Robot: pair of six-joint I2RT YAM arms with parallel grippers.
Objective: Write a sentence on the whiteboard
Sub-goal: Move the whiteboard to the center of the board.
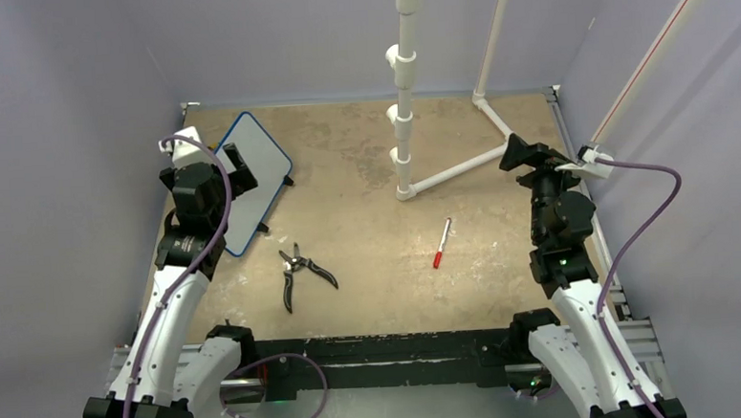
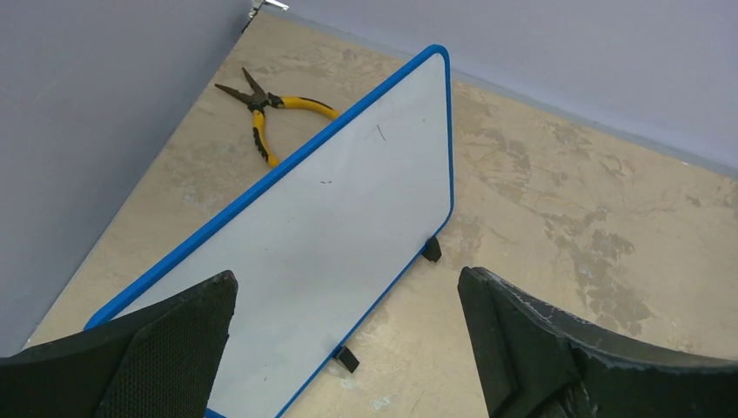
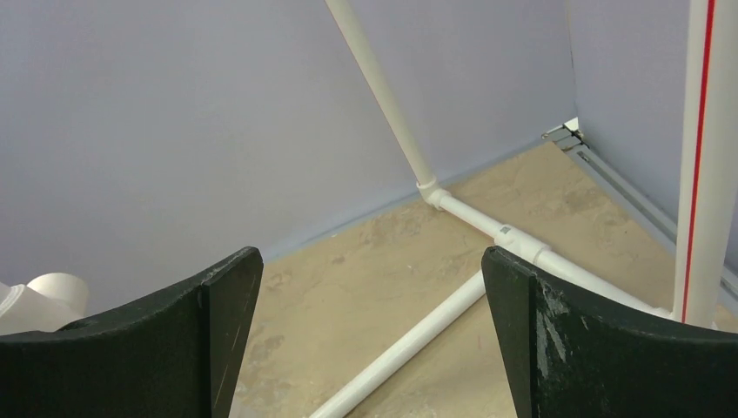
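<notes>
The whiteboard, white with a thin blue frame and small black feet, lies at the table's left and fills the left wrist view. Its surface is blank apart from a few tiny dark specks; no red sentence shows on it. My left gripper hangs over the board's left side, open and empty. A white marker with a red cap lies on the table right of centre, apart from both grippers. My right gripper is open and empty, raised at the right.
Dark pliers lie at centre front. Yellow-handled pliers lie beyond the board by the left wall. A white PVC pipe stand rises at the back centre, with base pipes running along the table below my right gripper.
</notes>
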